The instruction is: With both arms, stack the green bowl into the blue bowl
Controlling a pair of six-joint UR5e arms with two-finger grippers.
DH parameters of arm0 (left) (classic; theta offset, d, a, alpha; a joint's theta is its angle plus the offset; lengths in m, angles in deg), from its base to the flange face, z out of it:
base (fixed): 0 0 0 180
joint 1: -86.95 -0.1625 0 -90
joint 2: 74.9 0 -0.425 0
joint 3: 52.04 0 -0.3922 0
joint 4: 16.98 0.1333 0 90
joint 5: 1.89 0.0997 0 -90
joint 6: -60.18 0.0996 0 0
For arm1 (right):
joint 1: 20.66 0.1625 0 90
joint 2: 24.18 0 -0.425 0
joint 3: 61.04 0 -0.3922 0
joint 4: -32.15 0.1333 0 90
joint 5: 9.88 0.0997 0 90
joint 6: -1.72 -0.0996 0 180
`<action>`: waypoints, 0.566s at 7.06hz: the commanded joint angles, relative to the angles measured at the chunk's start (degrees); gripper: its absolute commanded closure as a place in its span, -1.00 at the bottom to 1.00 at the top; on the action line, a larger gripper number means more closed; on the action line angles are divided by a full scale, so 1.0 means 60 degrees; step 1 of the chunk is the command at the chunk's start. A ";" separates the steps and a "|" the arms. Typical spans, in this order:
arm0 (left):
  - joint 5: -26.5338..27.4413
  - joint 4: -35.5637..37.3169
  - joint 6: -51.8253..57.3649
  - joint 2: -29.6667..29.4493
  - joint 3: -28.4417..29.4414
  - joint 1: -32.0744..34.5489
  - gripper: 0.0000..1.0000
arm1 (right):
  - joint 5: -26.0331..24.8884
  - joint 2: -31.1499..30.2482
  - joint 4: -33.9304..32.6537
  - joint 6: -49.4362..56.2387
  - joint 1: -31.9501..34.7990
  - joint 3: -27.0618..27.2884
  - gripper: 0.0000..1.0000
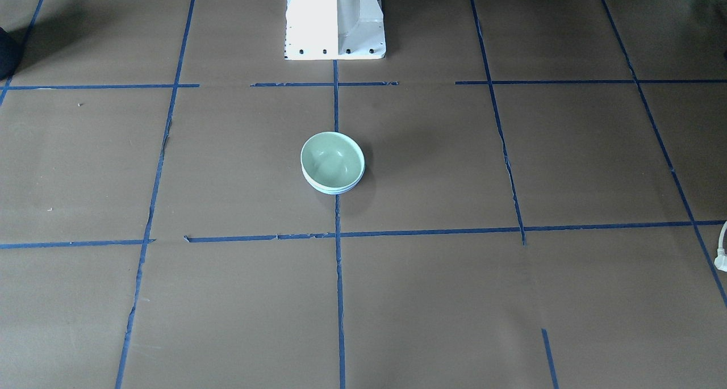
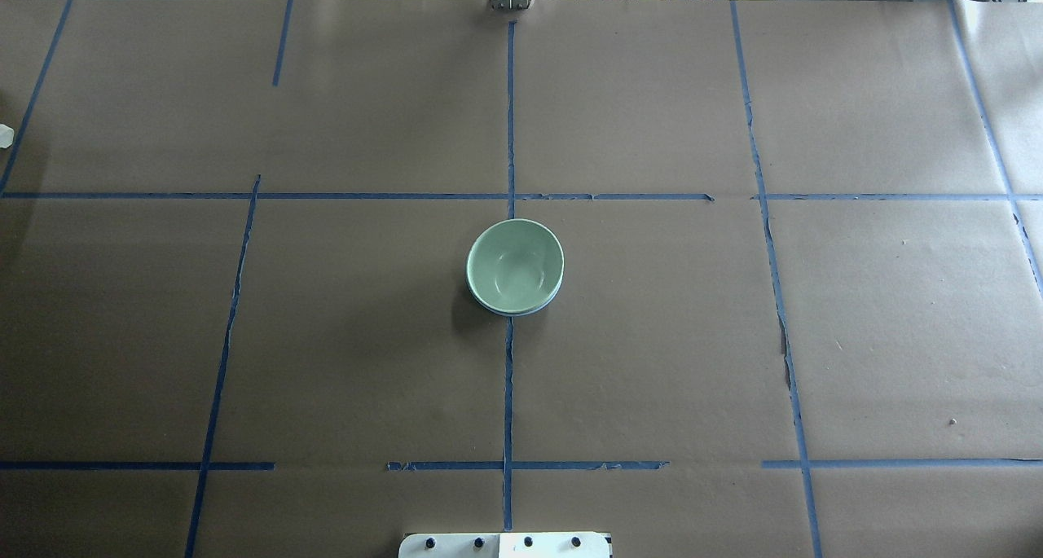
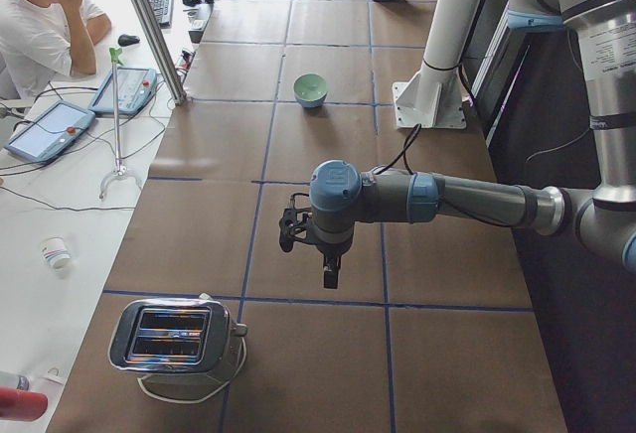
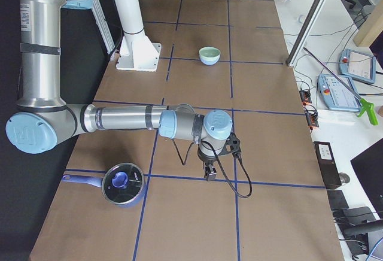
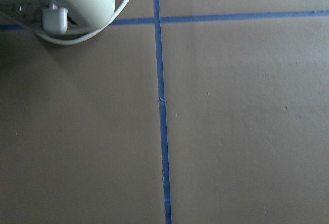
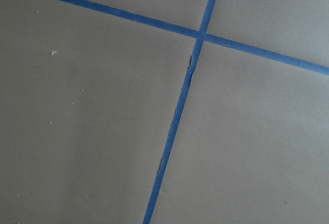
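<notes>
You will find the small, round, glossy mint-green bowl [image 1: 332, 160] seated inside the small, round light blue bowl [image 1: 334, 191] at the middle of the brown-paper tabletop [image 1: 511, 298]. The pair is well apart from every edge and in line with the white pedestal [image 1: 335, 20] at the robot's edge. Only a thin crescent of blue rim shows beneath the green one, so I judge the stack made and nothing left to carry.

That would explain the arms: each hangs well above bare paper toward its own end edge, well apart from the bowls, out of the way. The left pincer [image 3: 329, 276] points down near the chrome toaster [image 3: 174, 336] at the left end edge; the right pincer [image 4: 209, 173] points down near the lidded blue saucepan [image 4: 122, 184] at the right end edge. Both show only in the side views, so you cannot tell whether their fingers are apart or together; neither carries a bowl.

The front-facing and overhead views give you the nesting plainly but no arm. The side views give you the arms, with the bowls small and far. The left wrist view shows only the toaster's side, its white cord and blue tape [image 6: 177, 116]; the right wrist view shows tape and paper alone.
</notes>
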 commanded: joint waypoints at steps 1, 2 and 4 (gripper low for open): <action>-0.0007 -0.0079 0.0033 -0.0027 0.0114 -0.0041 -1.00 | 0.0010 0.0027 0.0014 -0.0014 -0.0002 0.0016 -1.00; 0.0007 -0.0095 0.0106 0.0045 0.0070 -0.0027 -1.00 | 0.0010 0.0086 0.0014 -0.0043 -0.0002 0.0074 -1.00; 0.0007 -0.0109 0.0092 0.0089 0.0171 -0.0041 -1.00 | -0.0005 0.0058 0.0029 0.0000 0.0012 0.0103 -1.00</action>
